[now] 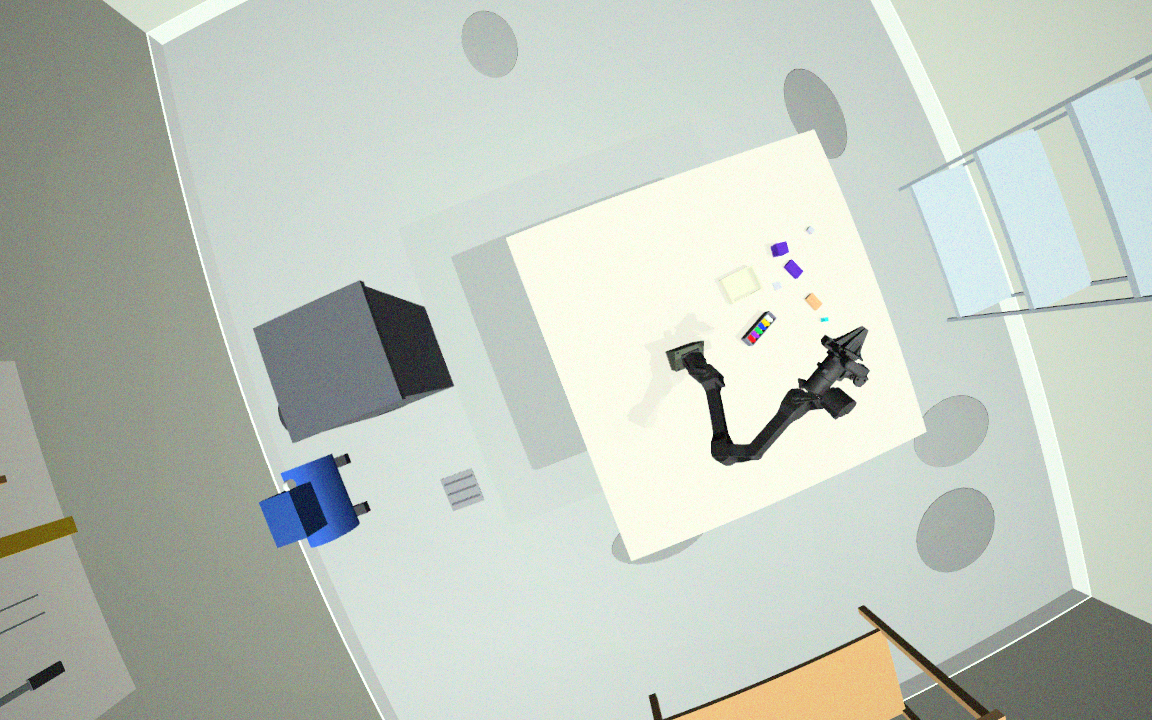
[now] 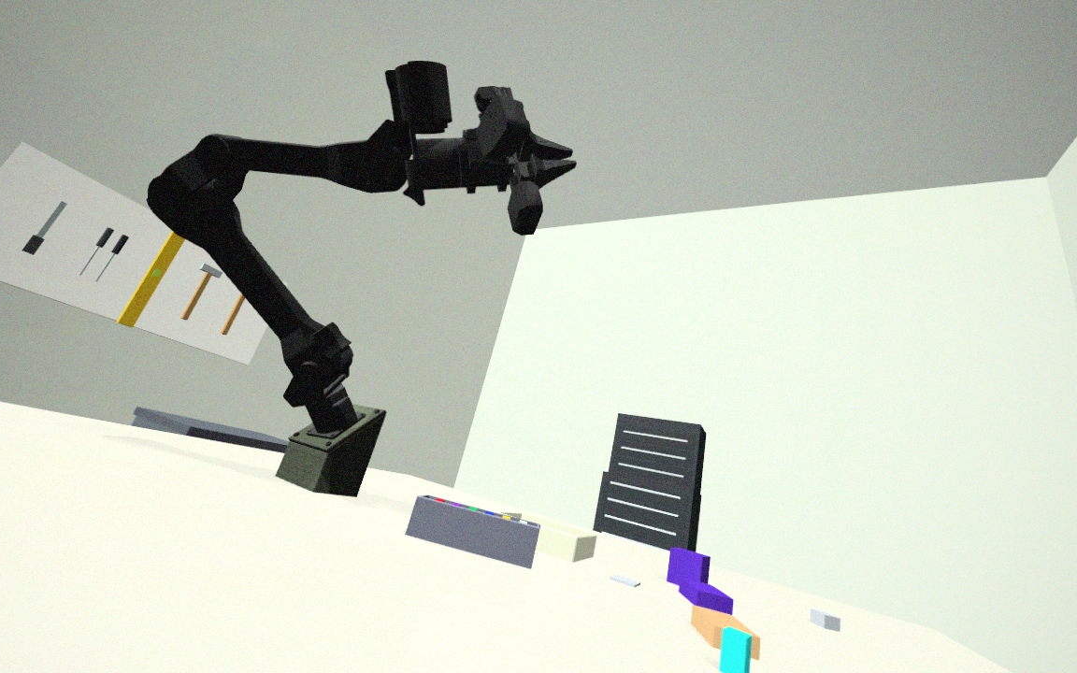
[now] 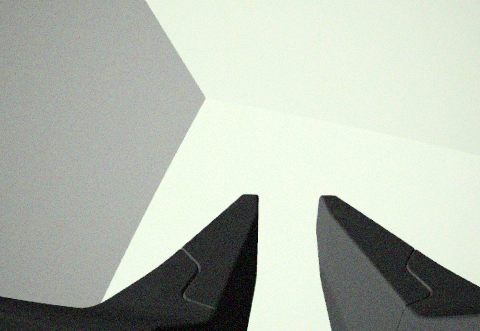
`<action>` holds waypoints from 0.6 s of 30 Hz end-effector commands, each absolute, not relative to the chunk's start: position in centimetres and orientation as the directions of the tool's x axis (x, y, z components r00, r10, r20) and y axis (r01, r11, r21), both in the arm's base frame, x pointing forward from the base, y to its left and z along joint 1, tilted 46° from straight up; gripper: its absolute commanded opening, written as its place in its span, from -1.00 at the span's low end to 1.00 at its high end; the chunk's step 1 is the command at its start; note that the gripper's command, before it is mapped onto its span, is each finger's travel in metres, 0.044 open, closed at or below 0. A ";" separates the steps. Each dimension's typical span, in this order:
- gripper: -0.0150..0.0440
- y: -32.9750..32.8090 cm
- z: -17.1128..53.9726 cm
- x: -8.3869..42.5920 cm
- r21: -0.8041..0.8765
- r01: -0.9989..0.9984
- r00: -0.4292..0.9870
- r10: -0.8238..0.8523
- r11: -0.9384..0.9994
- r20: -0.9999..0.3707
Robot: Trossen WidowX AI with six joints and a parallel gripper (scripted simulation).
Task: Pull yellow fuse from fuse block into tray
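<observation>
Gripper fingers stood nearly together with only a narrow gap and nothing between them; the wrist view showed bare walls beyond the tips. The arm was held high and level, well above the table, a posture that kept it apart from the fuse block. The yellow fuse sat in the block's row, one in from the end nearest the tray. No extraction had begun; the narrow gap probably suited a thin fuse.

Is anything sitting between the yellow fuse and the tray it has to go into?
Nothing visible does. The yellow fuse sits one in from the end of the fuse block nearest the tray, with only bare table between. The gripper hangs high above, holding nothing.
</observation>
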State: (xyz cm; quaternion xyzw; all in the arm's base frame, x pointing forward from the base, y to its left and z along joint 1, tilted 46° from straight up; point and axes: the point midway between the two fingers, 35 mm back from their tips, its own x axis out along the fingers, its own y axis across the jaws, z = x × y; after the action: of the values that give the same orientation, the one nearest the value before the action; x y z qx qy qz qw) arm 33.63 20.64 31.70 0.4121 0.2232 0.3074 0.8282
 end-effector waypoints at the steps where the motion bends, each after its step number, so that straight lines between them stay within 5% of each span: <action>1: -0.24 19.4 25.7 36.8 0.831 -0.030 0.756 0.557 0.555 -0.344; 11: -0.24 12.9 11.2 39.1 0.499 0.624 0.582 0.068 0.601 -0.810; 18: -0.24 6.4 3.7 36.8 0.075 0.885 0.260 -0.353 0.459 -0.899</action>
State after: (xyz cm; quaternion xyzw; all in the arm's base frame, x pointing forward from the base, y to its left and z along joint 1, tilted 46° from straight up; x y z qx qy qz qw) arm 38.19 9.89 7.18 0.3680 0.4390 -0.2961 0.7643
